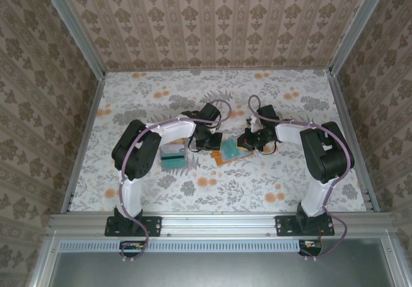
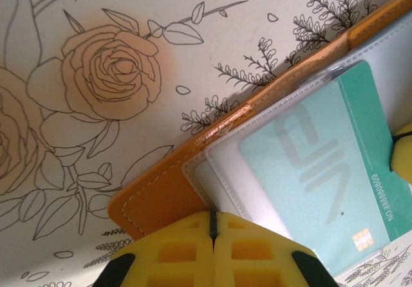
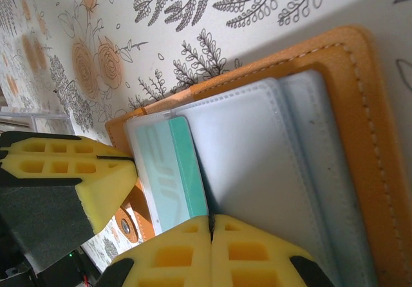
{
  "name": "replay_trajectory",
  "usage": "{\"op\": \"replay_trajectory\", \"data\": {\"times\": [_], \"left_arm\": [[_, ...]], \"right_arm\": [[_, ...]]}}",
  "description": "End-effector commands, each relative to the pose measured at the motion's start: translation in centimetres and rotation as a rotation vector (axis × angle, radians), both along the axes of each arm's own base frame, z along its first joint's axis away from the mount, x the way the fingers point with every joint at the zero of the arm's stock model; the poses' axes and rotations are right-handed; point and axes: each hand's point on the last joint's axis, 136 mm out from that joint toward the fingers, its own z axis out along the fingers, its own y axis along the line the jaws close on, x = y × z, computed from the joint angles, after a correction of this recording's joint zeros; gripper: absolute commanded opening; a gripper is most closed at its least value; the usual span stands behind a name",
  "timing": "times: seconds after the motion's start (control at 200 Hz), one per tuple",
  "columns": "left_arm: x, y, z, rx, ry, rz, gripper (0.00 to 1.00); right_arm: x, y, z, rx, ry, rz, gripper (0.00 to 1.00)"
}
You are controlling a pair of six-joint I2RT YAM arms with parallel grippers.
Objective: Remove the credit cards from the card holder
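Left claw (image 2: 212, 226), its yellow pads pressed together with no gap, sits at the stitched edge of the open orange card holder (image 2: 158, 200); whether it pinches the holder cannot be told. Right claw (image 3: 211, 228), pads likewise pressed tight, meets the lower end of a teal credit card (image 3: 182, 171) lying against the holder's clear sleeves (image 3: 257, 171). Seen from above, the card holder lies flat in the middle of the flowered tabletop (image 1: 270, 184) between the two claws, with a few loose cards (image 1: 172, 158) close by under the left arm.
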Motion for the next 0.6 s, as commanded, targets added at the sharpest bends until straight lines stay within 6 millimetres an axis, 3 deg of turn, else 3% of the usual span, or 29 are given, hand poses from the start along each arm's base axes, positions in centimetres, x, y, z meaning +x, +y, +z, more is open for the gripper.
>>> {"op": "replay_trajectory", "data": {"times": [0.0,0.27,0.595], "left_arm": [[-0.7,0.8,-1.4,0.058,0.029,-0.017,0.0],[-0.7,0.9,-1.5,0.058,0.03,-0.018,0.0],[-0.5,0.8,-1.3,0.055,0.025,-0.019,0.0]], "right_arm": [[-0.5,-0.6,-0.4,0.006,0.027,0.011,0.0],[-0.2,-1.5,0.4,0.022,0.004,0.015,0.0],[0.2,-4.0,1.4,0.03,-0.024,-0.034,0.0]]}}
